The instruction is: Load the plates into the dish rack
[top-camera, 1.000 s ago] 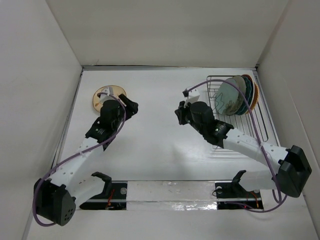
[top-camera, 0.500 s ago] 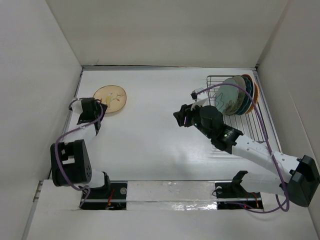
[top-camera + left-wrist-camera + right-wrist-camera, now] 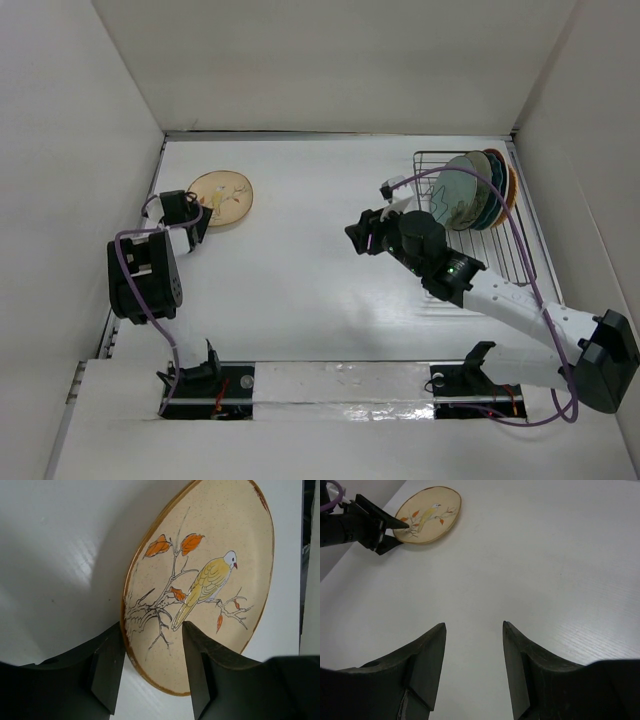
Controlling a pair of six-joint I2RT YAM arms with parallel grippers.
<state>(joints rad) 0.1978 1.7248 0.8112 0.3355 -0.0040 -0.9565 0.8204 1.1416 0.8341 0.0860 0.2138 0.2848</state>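
We find dish rack [image 3: 500, 255] far right, w/ upright plates [image 3: 462, 192] at its far end and nearer wires bare. Cream bird plate [image 3: 222, 197] lies flat far left, well apart from rack. The left gripper [image 3: 154, 630] has jaws apart, straddling its rim, not clamped. We judge the main risk is a shallow rim bite, so it slips or tips on lift. The right gripper [image 3: 474, 630] hangs wide open and empty over table [image 3: 300, 300]; poss. fumbled handover.

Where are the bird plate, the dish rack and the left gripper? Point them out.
bird plate [image 3: 207, 581]: left wrist view, on the painted bird.
dish rack [image 3: 500, 252]: top external view, on its bare wire floor.
left gripper [image 3: 152, 627]: left wrist view, midway between its fingertips.
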